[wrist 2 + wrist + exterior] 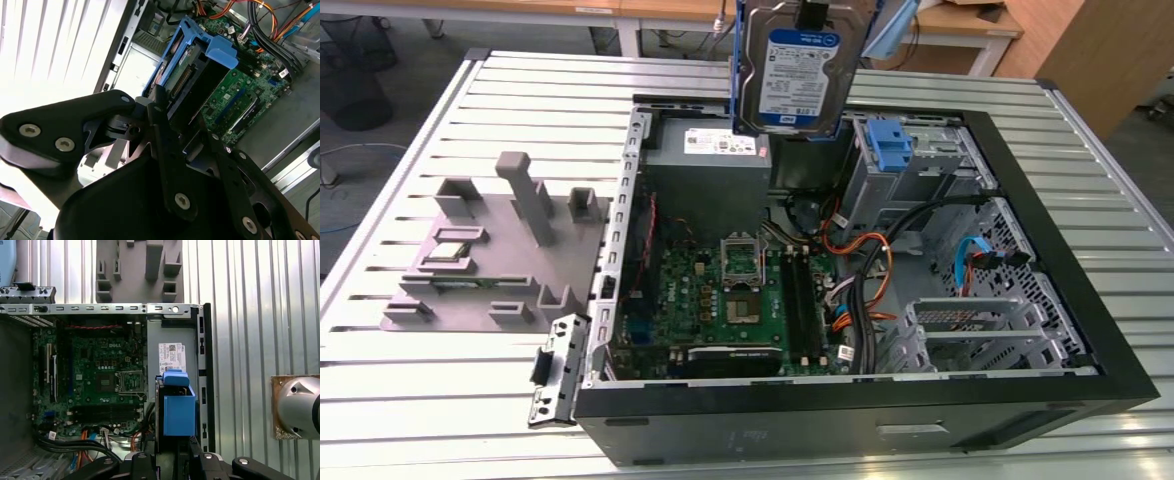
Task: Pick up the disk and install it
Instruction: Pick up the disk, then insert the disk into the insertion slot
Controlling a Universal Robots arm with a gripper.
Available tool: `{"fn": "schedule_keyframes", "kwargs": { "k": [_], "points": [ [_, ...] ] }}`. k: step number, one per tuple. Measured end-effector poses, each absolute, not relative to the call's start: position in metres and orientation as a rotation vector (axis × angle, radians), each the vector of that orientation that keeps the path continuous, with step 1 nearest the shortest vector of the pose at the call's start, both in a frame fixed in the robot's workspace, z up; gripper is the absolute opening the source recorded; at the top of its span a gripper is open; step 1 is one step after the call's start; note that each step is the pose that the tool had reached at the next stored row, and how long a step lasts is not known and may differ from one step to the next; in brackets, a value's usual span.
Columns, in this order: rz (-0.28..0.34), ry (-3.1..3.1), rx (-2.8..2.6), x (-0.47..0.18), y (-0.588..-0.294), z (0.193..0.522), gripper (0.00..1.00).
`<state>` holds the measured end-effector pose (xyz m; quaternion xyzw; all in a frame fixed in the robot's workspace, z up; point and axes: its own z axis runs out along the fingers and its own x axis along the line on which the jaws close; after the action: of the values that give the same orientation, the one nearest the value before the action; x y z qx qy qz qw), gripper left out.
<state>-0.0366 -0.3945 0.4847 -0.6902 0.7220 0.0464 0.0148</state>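
While pincer (180,112) clamps flat silver disk with blue plastic rails (794,70), drive hangs straight below it, open black computer case (854,430) farther down; I reckon: rails square, clear of orange cables (865,243)

Slatted metal table (427,420) carries open computer case (854,435) below the claw (811,16). Grey moulded fixture (480,270) lies well clear of it.
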Motion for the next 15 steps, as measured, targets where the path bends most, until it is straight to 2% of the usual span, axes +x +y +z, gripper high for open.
{"fn": "schedule_keyframes", "kwargs": {
  "k": [15],
  "points": [
    [0.144, 2.247, -2.148, -0.0366, -0.3977, 0.4847, 0.35]
  ]
}}
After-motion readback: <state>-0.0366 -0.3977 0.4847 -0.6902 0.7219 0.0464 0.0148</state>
